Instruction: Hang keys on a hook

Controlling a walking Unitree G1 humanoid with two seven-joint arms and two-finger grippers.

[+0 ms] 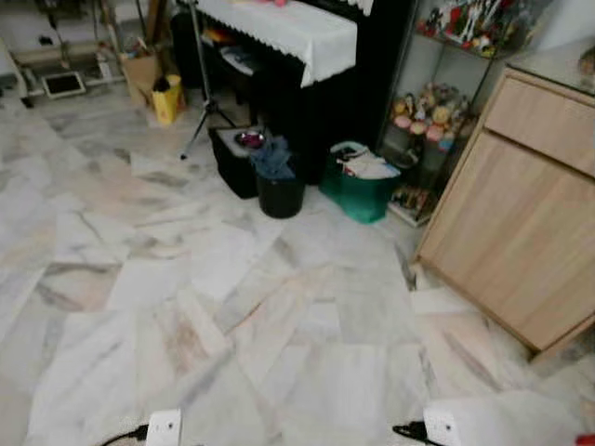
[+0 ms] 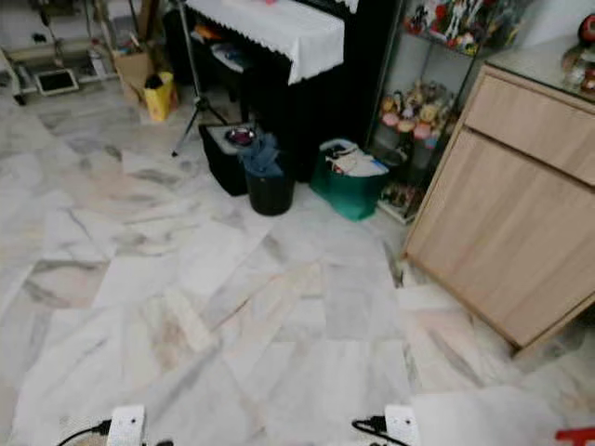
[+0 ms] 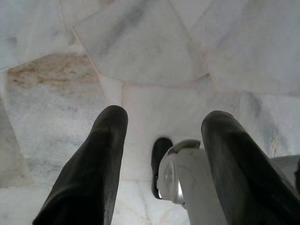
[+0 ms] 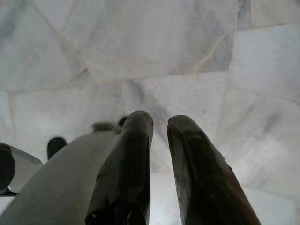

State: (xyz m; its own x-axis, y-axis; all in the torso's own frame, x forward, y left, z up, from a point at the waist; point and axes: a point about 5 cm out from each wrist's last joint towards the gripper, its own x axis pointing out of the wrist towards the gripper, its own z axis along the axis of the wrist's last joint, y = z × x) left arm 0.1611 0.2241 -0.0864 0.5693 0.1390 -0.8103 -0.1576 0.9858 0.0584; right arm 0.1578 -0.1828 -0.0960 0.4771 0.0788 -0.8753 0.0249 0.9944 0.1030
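Both arms hang down over a pale marble floor (image 1: 279, 325). In the left wrist view my left gripper (image 3: 166, 115) is open, its two black fingers (image 3: 105, 140) wide apart with only floor and my own foot below them. In the right wrist view my right gripper (image 4: 159, 122) is shut to a narrow slit, and I see nothing between its fingers (image 4: 136, 140). A small red thing (image 2: 576, 434) pokes in at the lower right edge of the eye views; I cannot tell what it is. I make out no keys and no hook.
A light wooden cabinet (image 1: 530, 214) stands at the right. Ahead are a black bin (image 1: 279, 190), a green basket (image 1: 363, 190), a black box (image 1: 237, 158), a stand's tripod legs (image 1: 206, 111) and a black piano under a white cloth (image 1: 297, 37). A shelf of toys (image 1: 432, 111) stands beside the cabinet.
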